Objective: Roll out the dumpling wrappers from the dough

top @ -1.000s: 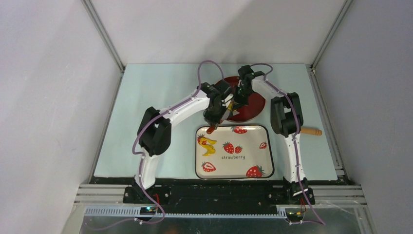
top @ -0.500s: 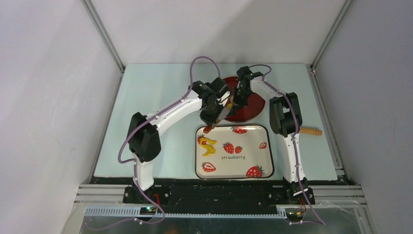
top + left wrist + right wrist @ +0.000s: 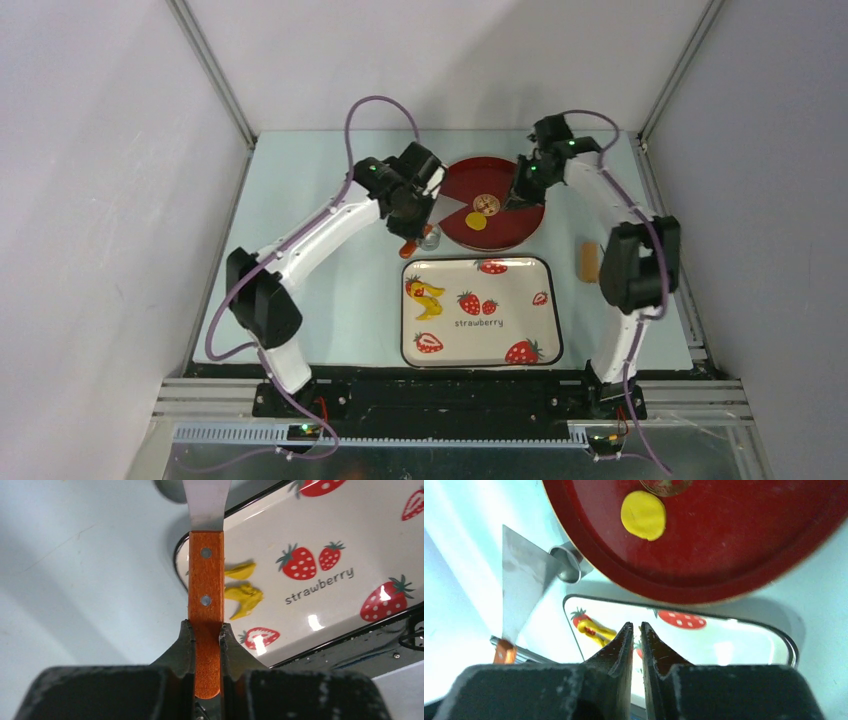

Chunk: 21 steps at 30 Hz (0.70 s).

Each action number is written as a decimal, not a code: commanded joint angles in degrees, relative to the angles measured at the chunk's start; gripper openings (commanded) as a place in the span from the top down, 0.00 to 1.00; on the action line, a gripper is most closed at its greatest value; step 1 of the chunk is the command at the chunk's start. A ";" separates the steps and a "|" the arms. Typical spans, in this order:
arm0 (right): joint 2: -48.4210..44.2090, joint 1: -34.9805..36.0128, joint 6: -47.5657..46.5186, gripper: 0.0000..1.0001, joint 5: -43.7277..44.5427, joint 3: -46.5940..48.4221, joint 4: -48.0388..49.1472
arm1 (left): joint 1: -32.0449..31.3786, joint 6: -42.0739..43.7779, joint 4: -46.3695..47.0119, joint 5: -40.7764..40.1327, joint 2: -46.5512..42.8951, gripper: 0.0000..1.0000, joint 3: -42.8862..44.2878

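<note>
A dumpling wrapper (image 3: 477, 221), a flat round yellow disc (image 3: 643, 515), lies on the red plate (image 3: 520, 222) just below its gold centre mark. Irregular yellow dough (image 3: 425, 298) scraps (image 3: 243, 596) lie at the left end of the strawberry tray (image 3: 530, 320). My left gripper (image 3: 410, 228) is shut on the orange wooden handle of a scraper (image 3: 206, 575), left of the plate; its steel blade (image 3: 521, 580) hangs beside the plate rim. My right gripper (image 3: 514, 199) hovers over the plate's right side; its jaws (image 3: 636, 626) are shut with nothing between them.
A small round metal cutter (image 3: 430, 238) stands on the mat between plate and tray, next to the blade. One end of the wooden roller (image 3: 589, 262) shows at the right, partly behind the right arm. Walls close in the mat on three sides.
Both grippers have pulled away from the plate's middle: the left swung left with the scraper, the right drew back to the right. The yellow disc on the plate now shows.
</note>
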 commanded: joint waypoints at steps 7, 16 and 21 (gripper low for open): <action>-20.69 -8.68 -2.57 0.80 -1.97 -23.08 2.00 | 12.10 -3.40 7.05 -0.10 -18.84 1.00 -21.60; -34.00 -15.46 -5.87 0.57 -0.22 -38.95 3.09 | 18.64 -8.57 16.63 -1.27 -26.12 1.00 -41.45; -40.48 -17.48 -6.11 0.43 0.11 -44.61 4.86 | 18.84 -11.57 21.81 -1.30 -23.73 1.00 -46.66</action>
